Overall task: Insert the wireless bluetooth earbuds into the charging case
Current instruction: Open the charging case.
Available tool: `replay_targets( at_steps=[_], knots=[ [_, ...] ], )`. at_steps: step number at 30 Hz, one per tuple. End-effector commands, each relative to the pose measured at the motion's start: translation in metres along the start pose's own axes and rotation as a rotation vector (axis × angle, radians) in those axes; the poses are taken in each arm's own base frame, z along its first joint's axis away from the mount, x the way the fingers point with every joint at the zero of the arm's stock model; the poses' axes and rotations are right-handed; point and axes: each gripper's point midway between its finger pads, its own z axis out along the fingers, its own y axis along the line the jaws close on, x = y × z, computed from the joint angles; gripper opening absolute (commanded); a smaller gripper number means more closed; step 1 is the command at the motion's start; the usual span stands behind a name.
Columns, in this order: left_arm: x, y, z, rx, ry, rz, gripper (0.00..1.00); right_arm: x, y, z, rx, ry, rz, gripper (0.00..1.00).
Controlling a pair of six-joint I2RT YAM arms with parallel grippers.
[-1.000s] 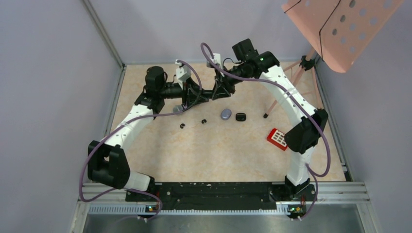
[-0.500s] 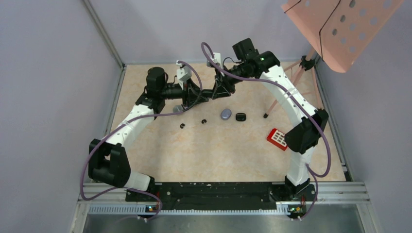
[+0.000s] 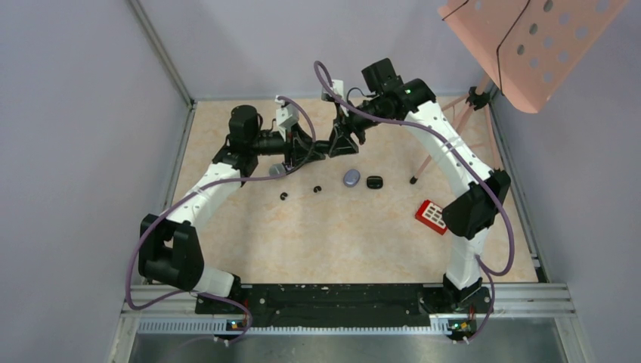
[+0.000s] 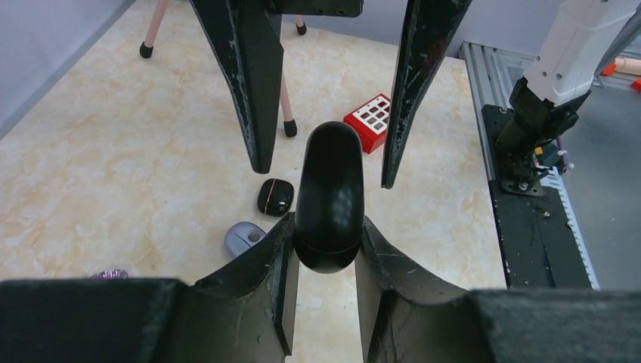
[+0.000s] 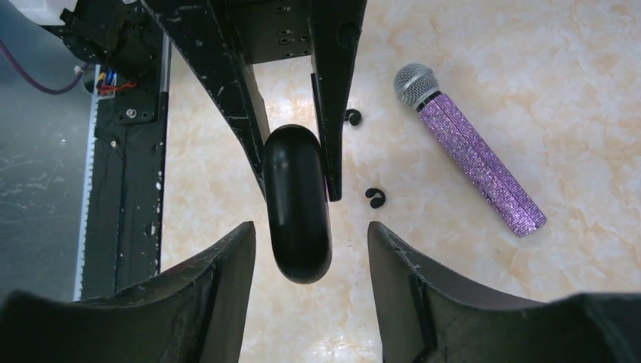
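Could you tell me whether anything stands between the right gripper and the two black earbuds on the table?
Yes: the black case, clamped in the left gripper, sits between the right gripper's open fingers. Below, the earbuds lie on bare table, apart from the microphone.

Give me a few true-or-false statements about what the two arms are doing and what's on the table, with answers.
1. The left gripper is clamped on a black charging case. True.
2. The right gripper squeezes that case too. False: its fingers stand open, clear of it.
3. A purple glitter microphone lies on the table. True.
4. The red block lies between the two black earbuds. False: it lies well off to their right.
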Motion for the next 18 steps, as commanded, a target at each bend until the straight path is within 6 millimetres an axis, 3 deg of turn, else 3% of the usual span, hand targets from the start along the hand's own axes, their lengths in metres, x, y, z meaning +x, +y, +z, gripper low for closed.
replay_targets(
  at_steps=[1,18],
  knots=[
    [-0.004,-0.005,0.002,0.041,-0.02,0.07,0.0,-0.025,-0.007,-0.007,0.017,-0.07,0.045,0.56],
    [-0.006,-0.007,0.002,0.06,-0.028,0.112,0.0,-0.029,-0.045,-0.014,0.112,-0.118,0.163,0.54]
  ],
)
